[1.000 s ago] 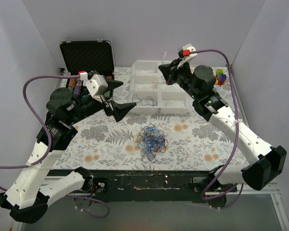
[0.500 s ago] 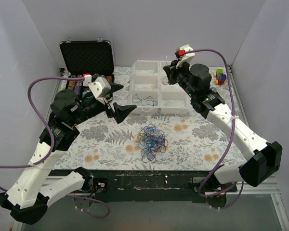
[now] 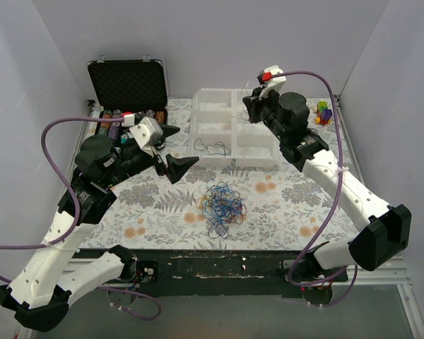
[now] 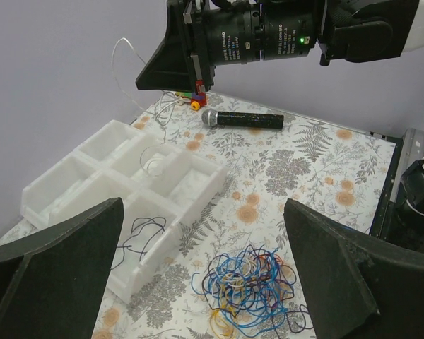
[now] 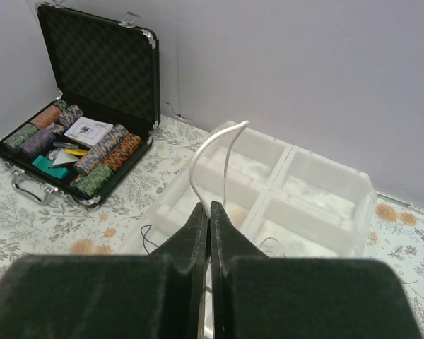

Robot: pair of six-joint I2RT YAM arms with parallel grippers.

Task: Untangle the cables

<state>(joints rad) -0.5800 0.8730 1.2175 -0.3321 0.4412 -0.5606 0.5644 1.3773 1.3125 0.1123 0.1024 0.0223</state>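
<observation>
the right pincer [image 5: 209,210] is clamped on a white cable [image 5: 210,152] above the white compartment tray [image 5: 325,180], probably to sort it, while the left pincer [image 4: 203,205] hangs wide high above the desk, well away from the cable tangle [image 4: 251,282].

The left arm eased toward 4 o'clock, carrying its wide-open left gripper [image 3: 189,145] a little that way. More of the row of coloured poker chips [image 3: 120,113] in the open black case [image 3: 127,78] came into sight behind it. The right arm folded in toward 9 o'clock. Its right gripper [image 3: 247,109], pinched on a thin white wire loop [image 5: 192,175], drew back slightly toward 3 o'clock.
</observation>
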